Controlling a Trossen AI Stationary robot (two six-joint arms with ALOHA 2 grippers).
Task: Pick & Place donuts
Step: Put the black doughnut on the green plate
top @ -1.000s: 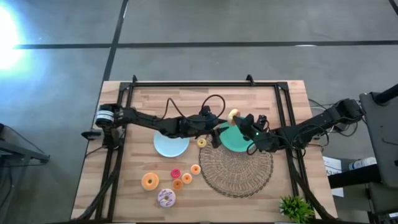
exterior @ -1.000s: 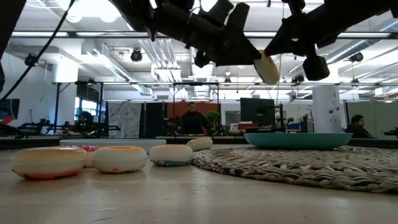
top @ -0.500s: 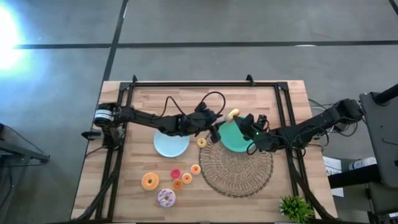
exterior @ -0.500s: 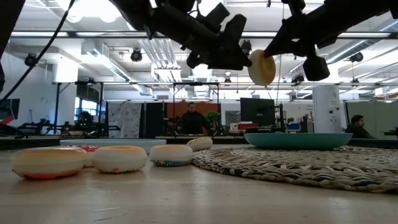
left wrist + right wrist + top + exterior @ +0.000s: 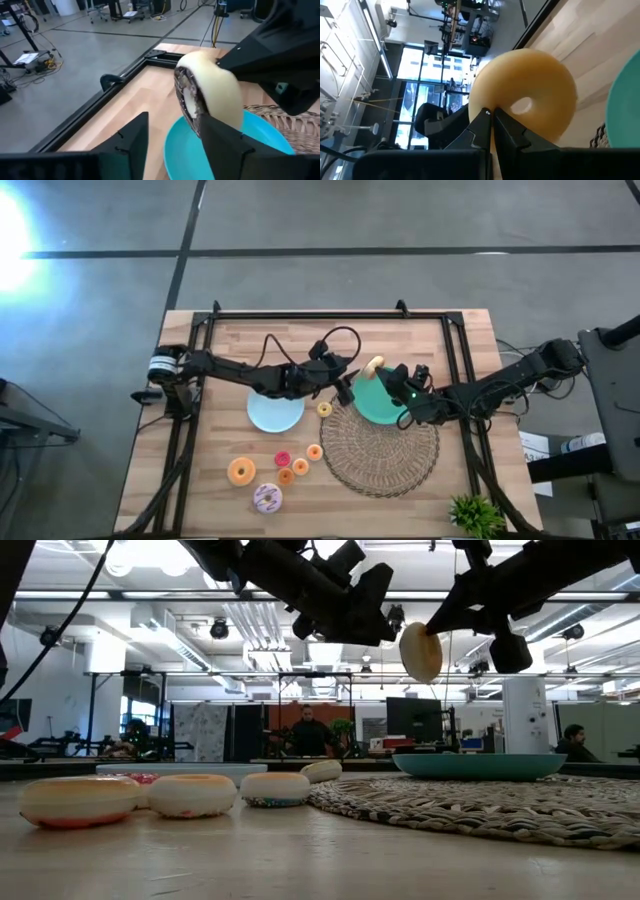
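My right gripper [image 5: 388,372] is shut on a pale yellow ring donut [image 5: 375,364], held in the air above the far rim of the teal plate [image 5: 380,402]. My left gripper [image 5: 347,387] hovers open just left of it. In the left wrist view the donut [image 5: 210,92] stands a little beyond the open fingers [image 5: 172,125], partly hidden behind one of them. The other donuts lie flat on the table: a tiny yellow one [image 5: 324,409], an orange one [image 5: 241,471], a speckled one [image 5: 267,498] and several tiny ones [image 5: 298,462]. My right gripper pinches the donut's outer rim [image 5: 485,102] between its two fingertips [image 5: 502,125], beside the hole. The fingers come level from the table's right. The donut [image 5: 420,651] is lifted clear and stands nearly on edge, well above the teal plate.
A light-blue plate [image 5: 275,412] lies under the left arm. The round woven placemat [image 5: 380,450] carries the teal plate on its far part. A black frame [image 5: 330,315] borders the table, and a small green plant [image 5: 476,513] stands at the near right corner.
The right gripper has stayed still, while the donut in it has turned from tilted to nearly upright and shifted slightly toward the left gripper. The left gripper has risen a little and kept its fingers open.
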